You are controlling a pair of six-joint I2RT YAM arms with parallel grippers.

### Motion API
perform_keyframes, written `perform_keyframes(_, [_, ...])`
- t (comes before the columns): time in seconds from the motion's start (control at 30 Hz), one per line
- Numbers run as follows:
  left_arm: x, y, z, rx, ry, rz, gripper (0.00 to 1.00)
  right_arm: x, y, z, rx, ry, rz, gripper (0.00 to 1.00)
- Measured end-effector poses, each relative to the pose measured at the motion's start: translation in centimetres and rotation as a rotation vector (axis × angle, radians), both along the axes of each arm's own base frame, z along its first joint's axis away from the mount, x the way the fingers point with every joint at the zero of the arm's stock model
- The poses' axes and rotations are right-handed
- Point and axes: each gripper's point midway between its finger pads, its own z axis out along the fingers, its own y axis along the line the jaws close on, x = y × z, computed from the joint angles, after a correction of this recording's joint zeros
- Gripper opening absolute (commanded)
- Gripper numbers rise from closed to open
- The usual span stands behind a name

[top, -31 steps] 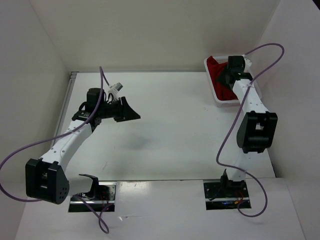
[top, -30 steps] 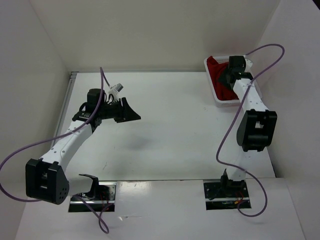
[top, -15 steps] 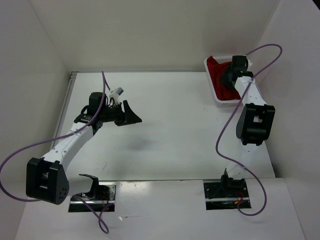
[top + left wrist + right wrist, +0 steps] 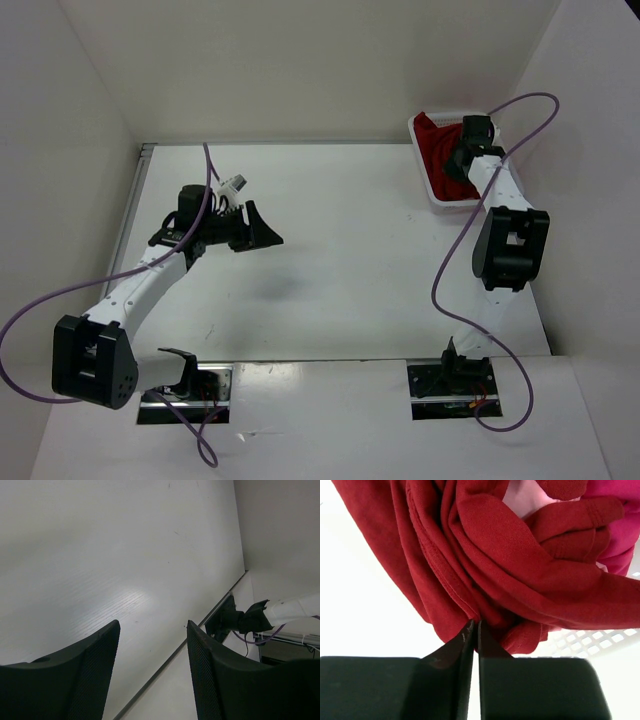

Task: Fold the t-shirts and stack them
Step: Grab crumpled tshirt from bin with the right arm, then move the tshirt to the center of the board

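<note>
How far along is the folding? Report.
Done: nothing folded or stacked. In hand: right gripper shut on the dark red cloth t-shirt in the white plastic lattice basket; left gripper open, empty. Left: everything, including the light pink cloth shirt and magenta cloth shirt.

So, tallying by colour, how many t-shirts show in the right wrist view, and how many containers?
Dark red t-shirt: 1
Light pink t-shirt: 1
Magenta t-shirt: 1
White lattice basket: 1
Total: 4
</note>
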Motion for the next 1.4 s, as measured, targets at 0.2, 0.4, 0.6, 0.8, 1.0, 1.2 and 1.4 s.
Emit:
perform_keyframes(0.2, [0.1,0.0,0.0,-0.002,-0.001,0.004,0.65,0.0,0.7,4.7,0.034,-0.099,0.002,0.00])
perform_keyframes(0.4, [1.1,0.2,0.7,0.002,-0.006,0.042,0.70,-1.5,6.6,25.7,0.108,-0.552,0.150,0.00])
perform_keyframes(0.6, [3.2,2.9,1.1,-0.005,0.012,0.174,0.72,-12.1,18.6,48.6,0.369,-1.084,0.572,0.00])
perform_keyframes(0.8, [5.6,8.6,1.1,-0.041,0.073,0.397,0.76,-23.0,21.2,60.3,0.503,-1.434,0.848,0.00])
perform_keyframes(1.0, [6.2,10.4,1.3,-0.075,0.105,0.475,0.78,-19.4,23.2,56.2,0.590,-1.305,0.916,0.00])
perform_keyframes(1.2, [6.4,11.3,1.3,-0.076,0.103,0.502,0.78,-2.7,25.4,33.4,0.693,-0.760,0.732,0.01])
perform_keyframes(1.4, [6.4,10.5,-0.5,0.045,0.091,0.490,0.77,4.5,23.6,2.9,0.643,-0.120,0.375,0.03])
